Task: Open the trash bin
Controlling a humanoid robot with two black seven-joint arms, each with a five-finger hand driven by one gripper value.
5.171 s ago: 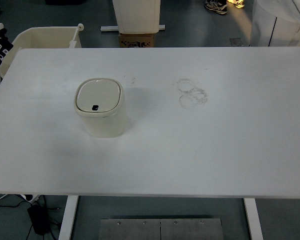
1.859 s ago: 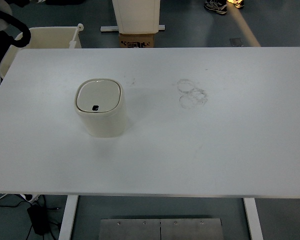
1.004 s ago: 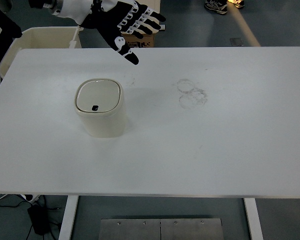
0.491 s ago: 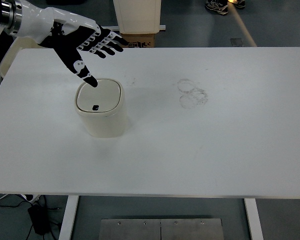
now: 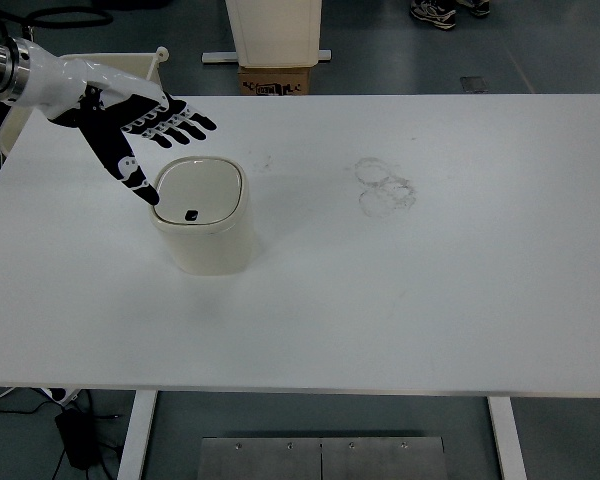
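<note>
At the left you have the black five-fingered left hand (image 5: 130,125) with its white forearm shell, fingers spread apart and holding nothing, hovering above the far left corner of the small cream plastic trash bin (image 5: 202,220). The thumb points down toward the bin's left rim; whether it touches is not clear from this angle. The bin stands upright on the left half of the white table (image 5: 430,300), its rounded-square lid (image 5: 197,190) closed and the small dark push button (image 5: 190,214) at the lid's near edge. Your risk lies there: the hand sits on the far side, so a press landing off the button would likely leave the lid latched. The bin looks light, so a sideways shove could slide or tip it. Further right, only faint ring marks (image 5: 385,187) stain the tabletop.
</note>
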